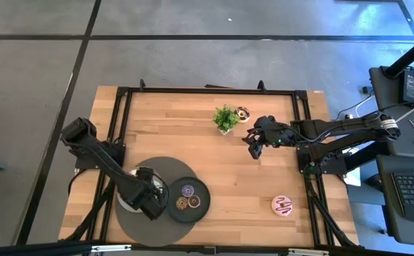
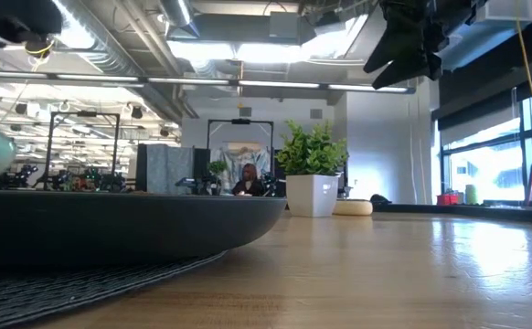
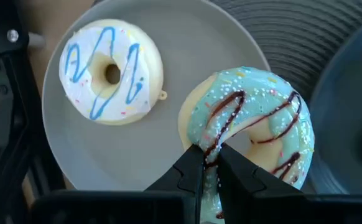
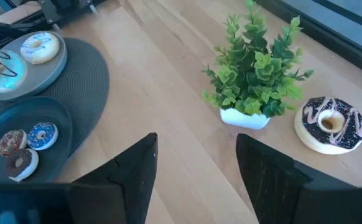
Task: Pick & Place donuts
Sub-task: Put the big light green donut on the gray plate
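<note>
My left gripper [image 3: 210,169] is shut on the green donut with dark stripes [image 3: 255,121] over the light grey plate [image 3: 137,162], where the cream donut [image 3: 111,71] lies flat. Three tiny donuts [image 1: 188,198] lie on the dark plate [image 1: 204,189] beside it. The pink donut [image 1: 282,205] lies on the bare table near the right front. The chocolate donut [image 4: 330,123] lies on the table next to the potted plant [image 4: 255,74]. My right gripper [image 1: 255,147] hangs open above the table, just off the plant's right side, touching nothing. My left gripper pinches the green donut's ring [image 3: 215,142] between its two fingers [image 3: 184,177], which lie across the ring. The fingers come from above. The donut sits over the light plate's edge nearest the dark plate; I cannot tell whether it rests on the plate.
A round dark ribbed mat [image 1: 137,226] lies under both plates at the table's near left. A black frame [image 1: 207,90] runs around the wooden table top. Bare wood [image 1: 235,185] stretches between the dark plate and the pink donut.
</note>
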Robot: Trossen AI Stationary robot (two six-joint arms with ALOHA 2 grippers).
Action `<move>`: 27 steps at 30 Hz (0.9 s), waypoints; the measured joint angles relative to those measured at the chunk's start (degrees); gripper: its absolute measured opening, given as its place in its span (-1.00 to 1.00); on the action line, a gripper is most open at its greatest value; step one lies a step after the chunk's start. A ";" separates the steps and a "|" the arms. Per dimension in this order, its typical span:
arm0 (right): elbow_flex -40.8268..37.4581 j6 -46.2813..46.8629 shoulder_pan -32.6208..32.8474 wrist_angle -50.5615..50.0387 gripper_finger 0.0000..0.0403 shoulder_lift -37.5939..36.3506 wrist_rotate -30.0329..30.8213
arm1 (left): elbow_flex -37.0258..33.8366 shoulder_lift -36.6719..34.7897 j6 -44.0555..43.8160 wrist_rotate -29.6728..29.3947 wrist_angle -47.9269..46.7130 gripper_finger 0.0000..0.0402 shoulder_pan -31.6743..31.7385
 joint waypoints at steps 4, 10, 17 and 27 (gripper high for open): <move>0.00 0.24 0.00 0.00 0.08 0.02 0.00 | 0.00 1.96 -1.71 0.52 -0.29 -0.86 0.59; 0.00 0.37 0.00 0.04 0.08 0.02 -0.02 | 0.02 3.43 -1.66 1.71 -0.23 -0.86 1.84; 0.00 0.41 0.00 0.11 0.08 0.00 -2.03 | 0.02 3.69 -1.62 1.98 -1.28 -0.82 1.85; 0.00 0.41 0.00 0.22 0.08 0.02 -2.03 | 0.02 3.69 -1.43 0.33 -1.28 -0.81 1.85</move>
